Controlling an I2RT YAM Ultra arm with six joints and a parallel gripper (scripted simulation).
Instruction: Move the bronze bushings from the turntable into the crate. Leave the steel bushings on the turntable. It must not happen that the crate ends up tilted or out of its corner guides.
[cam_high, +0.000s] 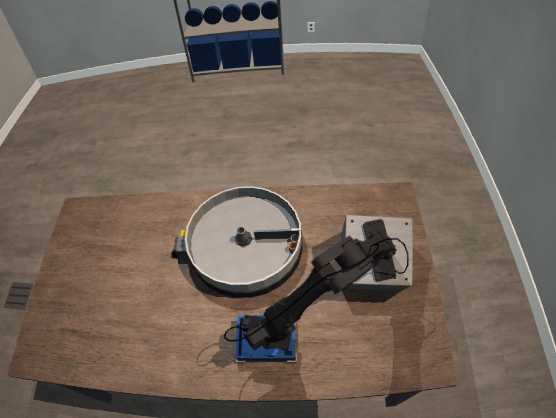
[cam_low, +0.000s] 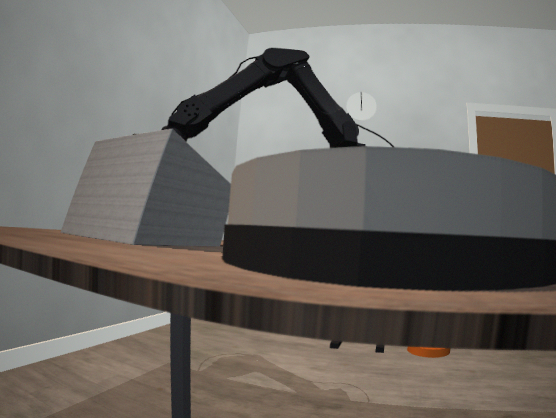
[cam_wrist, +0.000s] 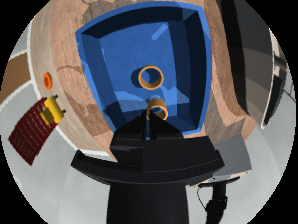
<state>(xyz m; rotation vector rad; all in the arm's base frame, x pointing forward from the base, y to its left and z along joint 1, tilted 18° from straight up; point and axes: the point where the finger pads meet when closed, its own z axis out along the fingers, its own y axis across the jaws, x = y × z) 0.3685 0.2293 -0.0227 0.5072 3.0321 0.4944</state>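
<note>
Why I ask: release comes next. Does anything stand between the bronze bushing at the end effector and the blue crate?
Nothing visible does. The end effector, shut on the bronze ring-shaped bushing, hangs over the open blue crate. A second bronze bushing lies on the crate floor, beyond the held one, not under it.

My top camera hung high and looked down on the whole table (cam_high: 125, 300), with the turntable (cam_high: 245, 285) at frame centre. My exterior camera sat low at table-edge height, close against that same turntable (cam_low: 390, 190), facing the arm (cam_low: 280, 60). My wrist camera looked down into the blue crate (cam_wrist: 100, 70), filling mid-frame
</note>
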